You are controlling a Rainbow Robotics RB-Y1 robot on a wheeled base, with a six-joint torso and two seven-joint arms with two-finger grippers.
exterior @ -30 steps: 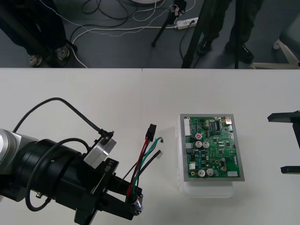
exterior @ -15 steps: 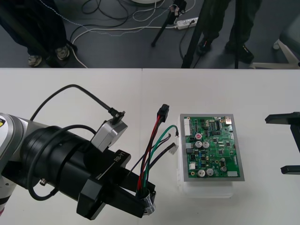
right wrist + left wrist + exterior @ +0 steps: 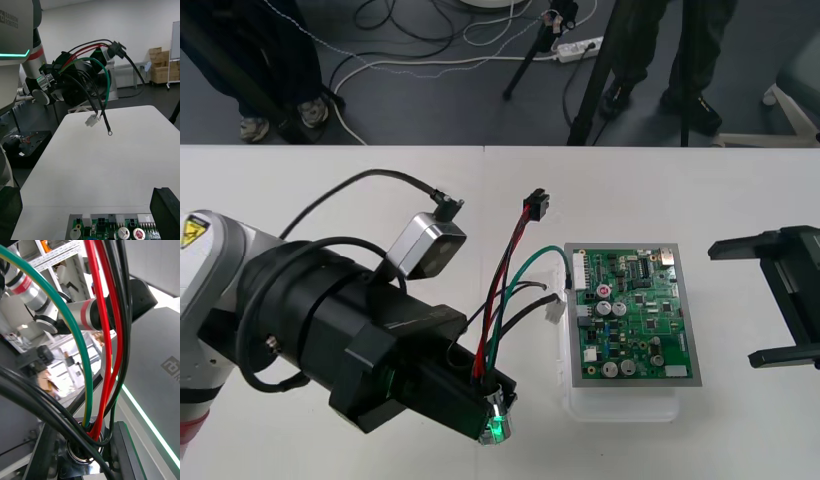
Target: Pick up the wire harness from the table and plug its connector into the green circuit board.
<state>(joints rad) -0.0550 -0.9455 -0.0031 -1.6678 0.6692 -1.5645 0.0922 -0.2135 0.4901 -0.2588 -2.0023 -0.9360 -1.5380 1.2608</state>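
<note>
Front view: left gripper [image 3: 488,405] clamped on the metal socket [image 3: 497,420] of the harness [image 3: 502,320], left of the green circuit board [image 3: 630,315].
Its wires [image 3: 515,260] rose to the black plug [image 3: 534,205], clear of the board; the right gripper [image 3: 772,300] stood spread wide at the right. Right wrist view: plug in air above the table [image 3: 112,168]. Left wrist view: socket pinched between fingers [image 3: 125,453].

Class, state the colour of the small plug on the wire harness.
Black plug; front view shows best.
</note>
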